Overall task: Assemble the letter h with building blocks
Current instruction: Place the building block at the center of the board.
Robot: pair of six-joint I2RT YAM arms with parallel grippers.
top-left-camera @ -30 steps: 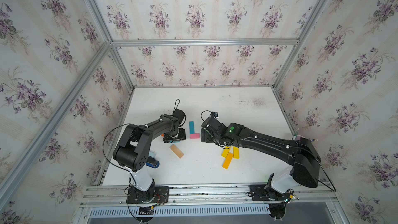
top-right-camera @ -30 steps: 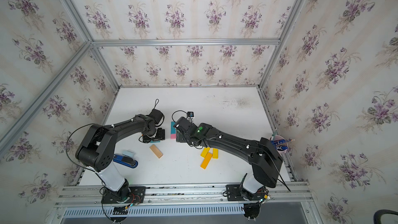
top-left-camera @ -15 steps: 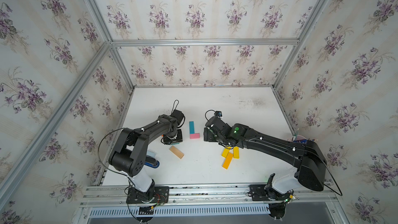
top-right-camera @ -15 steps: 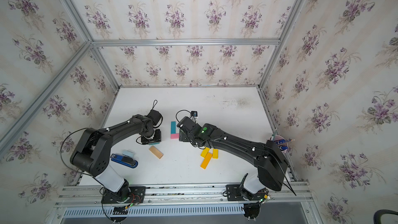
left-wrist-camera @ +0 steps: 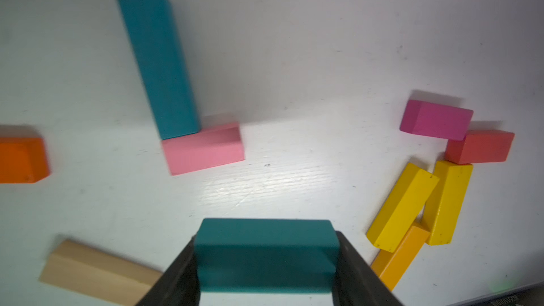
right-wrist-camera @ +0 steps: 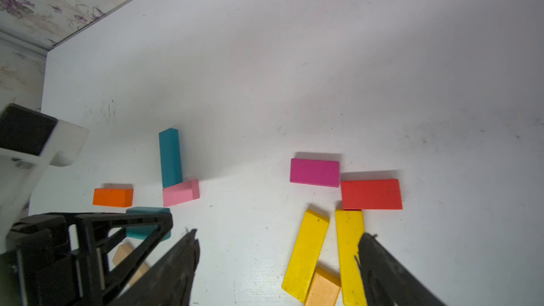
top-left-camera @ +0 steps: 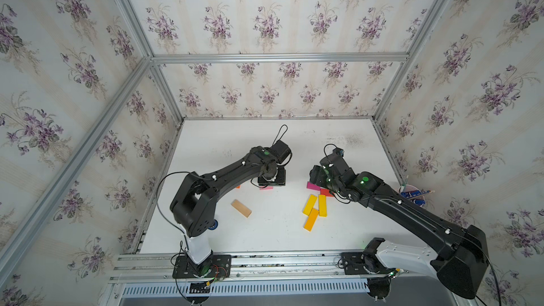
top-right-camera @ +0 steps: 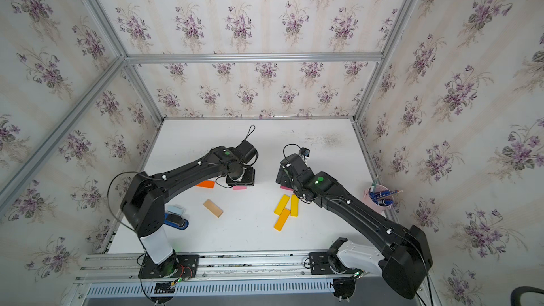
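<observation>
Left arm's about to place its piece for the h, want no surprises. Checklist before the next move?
1. Left pincer clamped on the short teal block: ok.
2. Long teal block and pink block touching, forming an L: ok.
3. Table past the pink block's free end bare: ok.
4. Right pincer open, holding nothing, apart from the L: ok.
5. Held block's height above the table: cannot tell.

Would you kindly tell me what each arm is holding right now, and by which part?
The left jaws clamp the short teal wooden block across its two end faces; the right jaws stand open, holding nothing.
</observation>
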